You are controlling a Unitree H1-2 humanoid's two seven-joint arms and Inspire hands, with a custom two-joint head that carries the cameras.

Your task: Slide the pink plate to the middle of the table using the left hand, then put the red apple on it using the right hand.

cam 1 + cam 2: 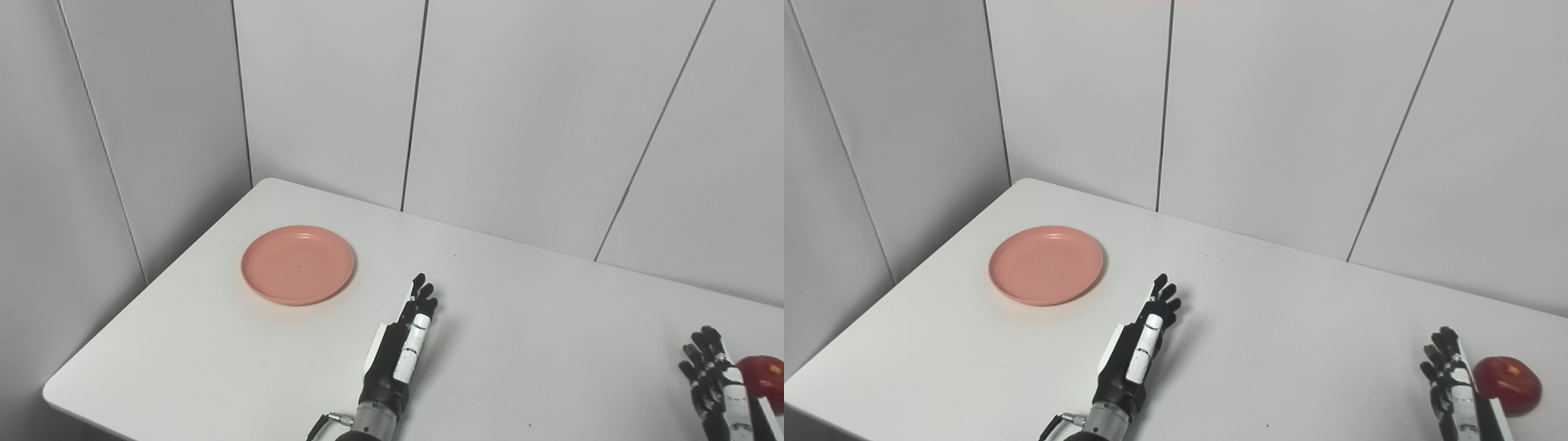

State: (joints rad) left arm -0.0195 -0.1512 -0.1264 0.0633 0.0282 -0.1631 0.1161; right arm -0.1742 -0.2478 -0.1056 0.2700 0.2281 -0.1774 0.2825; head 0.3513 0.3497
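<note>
1. Neither step looks done: the pink plate (297,264) sits toward the table's (520,343) far left, empty.
2. The left hand (1137,343) is near the plate, apart from it, fingers straight and together, holding nothing.
3. The right hand (1454,386) stands open just beside the red apple (1507,376), not gripping it.
4. Sliding and placing both remain.
</note>
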